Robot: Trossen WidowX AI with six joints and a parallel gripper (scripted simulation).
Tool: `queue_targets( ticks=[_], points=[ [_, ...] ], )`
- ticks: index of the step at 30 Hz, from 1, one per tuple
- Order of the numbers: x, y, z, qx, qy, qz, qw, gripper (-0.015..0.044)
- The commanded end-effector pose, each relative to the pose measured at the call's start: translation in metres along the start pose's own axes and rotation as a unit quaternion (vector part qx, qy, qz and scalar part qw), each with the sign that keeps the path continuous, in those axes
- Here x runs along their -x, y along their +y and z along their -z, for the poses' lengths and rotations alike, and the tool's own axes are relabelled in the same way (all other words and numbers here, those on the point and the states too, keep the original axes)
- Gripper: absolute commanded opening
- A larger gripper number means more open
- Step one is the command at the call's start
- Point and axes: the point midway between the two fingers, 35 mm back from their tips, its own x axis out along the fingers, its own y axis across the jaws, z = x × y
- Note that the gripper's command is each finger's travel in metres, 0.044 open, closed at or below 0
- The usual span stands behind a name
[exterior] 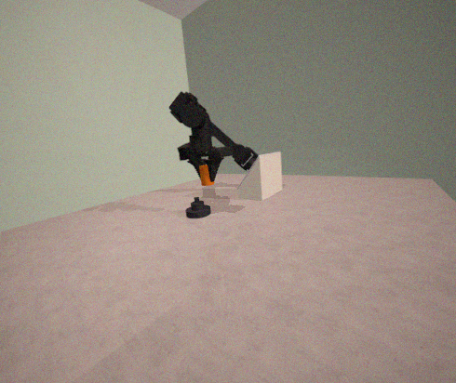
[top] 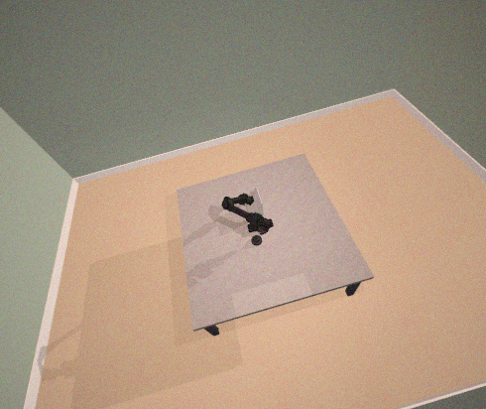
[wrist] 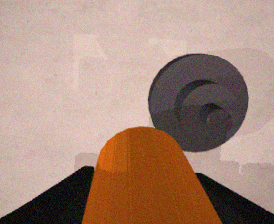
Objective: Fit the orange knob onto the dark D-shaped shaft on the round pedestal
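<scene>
The orange knob (exterior: 207, 176) (wrist: 148, 180) is held upright in the air between the fingers of my gripper (exterior: 207, 177), which is shut on it. In the wrist view the knob stands between the two dark fingertips. The dark round pedestal (top: 256, 240) (exterior: 198, 212) (wrist: 163, 100) stands on the table. Its short shaft (exterior: 196, 199) (wrist: 220, 120) points up. The knob is above the pedestal and a little to its right in the exterior view; in the wrist view the pedestal is up and to the right of the knob. The knob's hole and the shaft's flat side are hidden.
A white wedge-shaped block (exterior: 271, 177) stands on the table (top: 289, 263) (exterior: 252, 279) behind and to the right of the pedestal, by the arm's base. Shadows of the arm fall across the table.
</scene>
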Motion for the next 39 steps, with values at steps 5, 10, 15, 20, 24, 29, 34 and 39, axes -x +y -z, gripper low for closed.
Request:
queue_targets(
  ticks=[5, 10, 15, 20, 24, 29, 34, 39],
  points=[
    [-0.007, -0.024, -0.007, -0.003, -0.006, 0.002, 1.000, 0.0000],
    [-0.013, -0.039, -0.011, -0.004, -0.005, 0.005, 1.000, 0.0000],
    [-0.018, -0.052, -0.013, -0.004, -0.004, 0.008, 1.000, 0.0000],
    [-0.023, -0.052, -0.013, -0.004, -0.004, 0.008, 1.000, 0.0000],
    [-0.034, -0.052, -0.013, -0.004, -0.005, 0.009, 1.000, 0.0000],
    [-0.045, -0.053, -0.013, -0.004, -0.005, 0.009, 1.000, 0.0000],
    [-0.040, -0.053, -0.013, -0.004, -0.005, 0.009, 1.000, 0.0000],
    [-0.040, -0.055, -0.015, -0.004, -0.005, 0.009, 1.000, 0.0000]
  ],
)
